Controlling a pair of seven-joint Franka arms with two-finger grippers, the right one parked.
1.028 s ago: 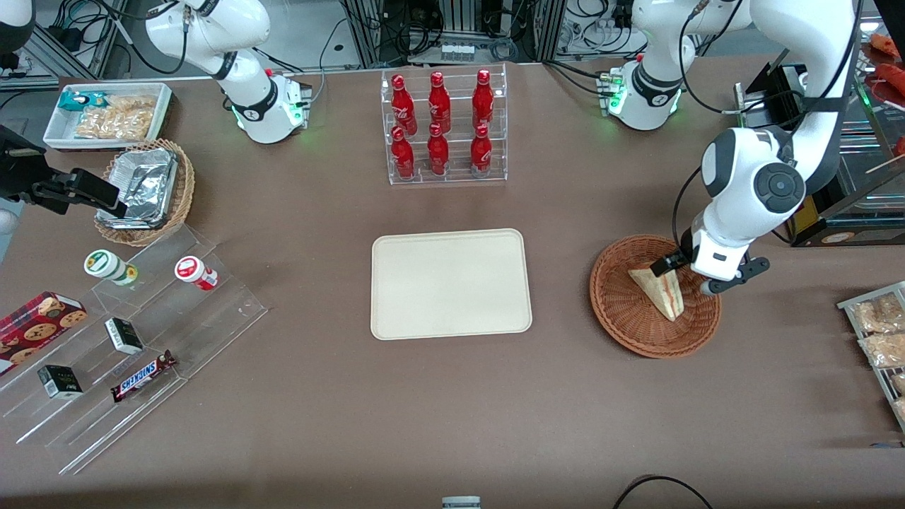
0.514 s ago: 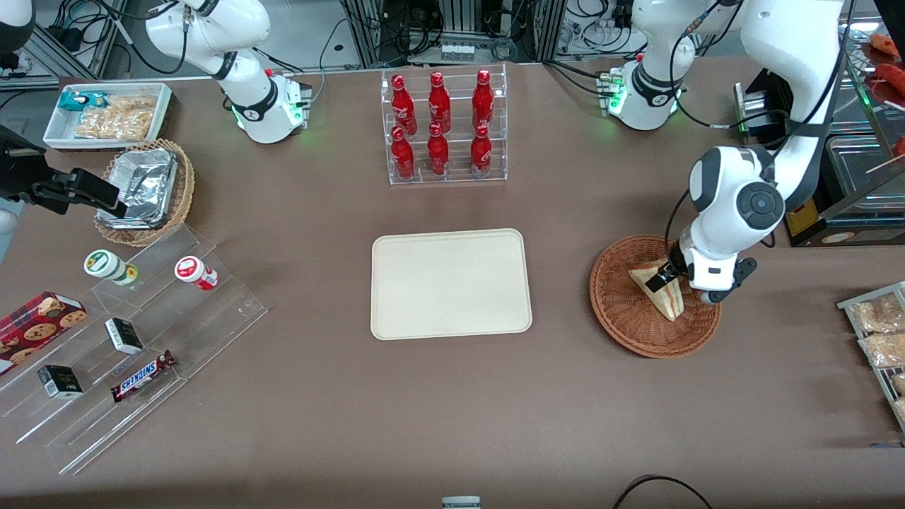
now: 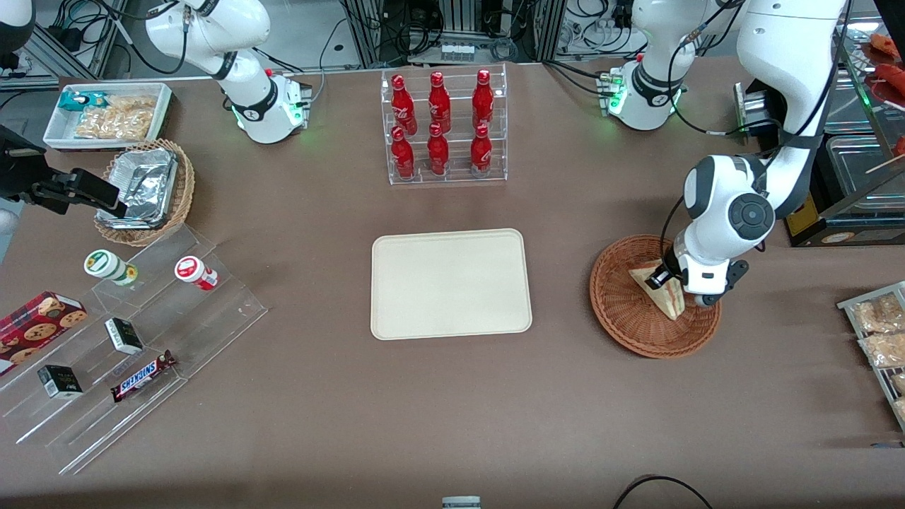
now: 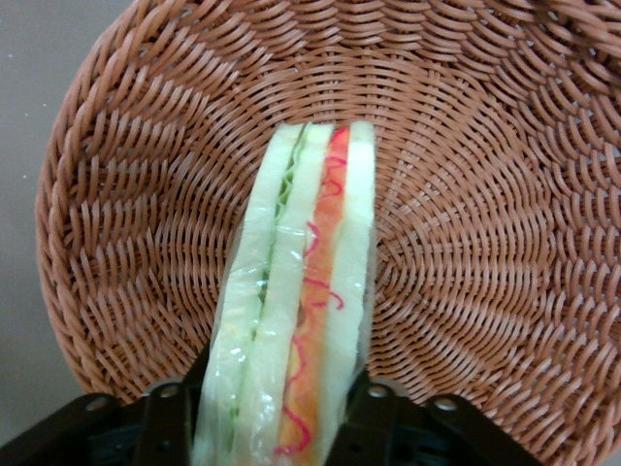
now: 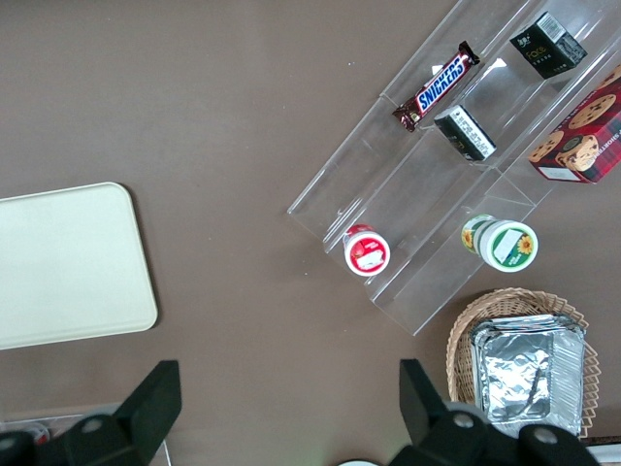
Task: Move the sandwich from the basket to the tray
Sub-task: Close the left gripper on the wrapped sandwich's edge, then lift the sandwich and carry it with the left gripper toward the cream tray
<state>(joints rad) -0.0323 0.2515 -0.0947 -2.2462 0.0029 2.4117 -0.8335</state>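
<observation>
The sandwich (image 3: 669, 304) (image 4: 301, 282), a wrapped white-bread wedge with red and green filling, stands on edge in the reddish-brown wicker basket (image 3: 616, 314) (image 4: 466, 243) toward the working arm's end of the table. My left gripper (image 3: 667, 281) (image 4: 277, 388) is down inside the basket, with one black finger (image 4: 376, 419) pressed against each bread face, shut on the sandwich. The sandwich still rests on the basket floor. The cream tray (image 3: 450, 283) (image 5: 68, 262) lies bare at the table's middle, beside the basket.
A clear rack of red bottles (image 3: 444, 127) stands farther from the camera than the tray. A tan basket with a foil container (image 3: 145, 189), a white snack bin (image 3: 106, 116) and a clear stepped shelf of snacks (image 3: 134, 332) lie toward the parked arm's end. Snack packets (image 3: 877, 325) sit near the working arm's table edge.
The left gripper has come down into the basket and shifted slightly toward the tray, and its fingers now straddle and grip the sandwich. The sandwich has not moved.
</observation>
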